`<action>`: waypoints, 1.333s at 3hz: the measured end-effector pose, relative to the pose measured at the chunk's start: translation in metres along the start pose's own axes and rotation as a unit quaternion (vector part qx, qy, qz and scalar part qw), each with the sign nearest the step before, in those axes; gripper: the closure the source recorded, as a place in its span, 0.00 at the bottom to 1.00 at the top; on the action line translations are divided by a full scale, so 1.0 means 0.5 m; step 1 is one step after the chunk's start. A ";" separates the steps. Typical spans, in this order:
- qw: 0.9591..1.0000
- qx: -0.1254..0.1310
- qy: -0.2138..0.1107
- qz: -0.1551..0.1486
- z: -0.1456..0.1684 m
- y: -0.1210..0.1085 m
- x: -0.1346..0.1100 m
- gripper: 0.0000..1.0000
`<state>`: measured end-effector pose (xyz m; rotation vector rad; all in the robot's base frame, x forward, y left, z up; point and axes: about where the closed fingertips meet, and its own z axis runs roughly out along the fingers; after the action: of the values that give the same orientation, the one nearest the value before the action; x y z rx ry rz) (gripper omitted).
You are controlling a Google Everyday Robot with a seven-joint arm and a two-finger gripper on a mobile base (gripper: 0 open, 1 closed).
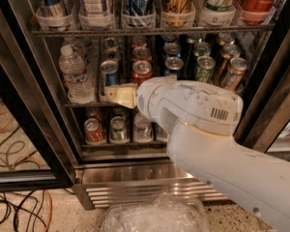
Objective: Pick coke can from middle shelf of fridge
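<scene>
Camera view: fridge (125, 175) fills most of the shot, with a black door frame, wire racks and a ribbed steel base at the bottom. My white arm (217, 153) comes in from lower right and reaches up-left into the opening, its wrist housing blocking the middle of the racks. Top rack (150, 30) carries tall big cans in clear trays. Middle shelf (84, 104) has rows of standard cans, with a water bottle (75, 76) upright at its left end. Crumpled clear plastic (154, 216) lies on the floor below, cables (14, 211) at lower left. Coke can (142, 72) stands upright at the front of the middle shelf, third lane from the left; its lower part is hidden behind my wrist. Silver-blue can (108, 74) stands just left of it. My pincer (120, 95), cream coloured, sits at the shelf's front edge, overlapping the lower part of the silver-blue can, just left of and below the coke can. The pincer is spread; cannot tell if it touches either can. Nothing visibly held. Small red can (93, 131) on the bottom rack under it.
</scene>
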<state>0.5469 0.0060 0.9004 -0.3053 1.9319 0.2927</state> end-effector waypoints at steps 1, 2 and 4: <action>1.000 0.000 0.000 0.000 0.000 0.000 0.000 0.00; 1.000 -0.001 -0.003 -0.005 -0.003 0.011 0.005 0.00; 0.998 -0.008 -0.033 -0.052 0.005 0.055 -0.003 0.00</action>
<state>0.5401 0.0329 0.9024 -0.4008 1.8429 0.2467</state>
